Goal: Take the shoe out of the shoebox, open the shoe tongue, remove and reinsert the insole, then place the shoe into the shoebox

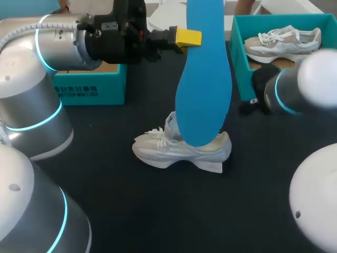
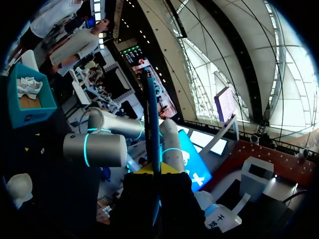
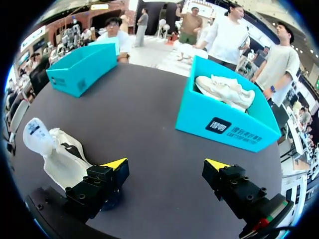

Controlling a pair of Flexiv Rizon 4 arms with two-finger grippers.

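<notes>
Matt blue insole, pale cloth shoe, matt black table, smooth teal cardboard shoebox, glossy silver left arm

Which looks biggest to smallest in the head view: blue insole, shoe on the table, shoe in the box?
1. blue insole, though raised nearer the camera
2. shoe on the table
3. shoe in the box

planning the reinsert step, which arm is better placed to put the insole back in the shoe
Left. The left gripper is shut on the blue insole, held upright over the shoe. The right gripper is open and empty beside the shoe and could steady it.
</notes>
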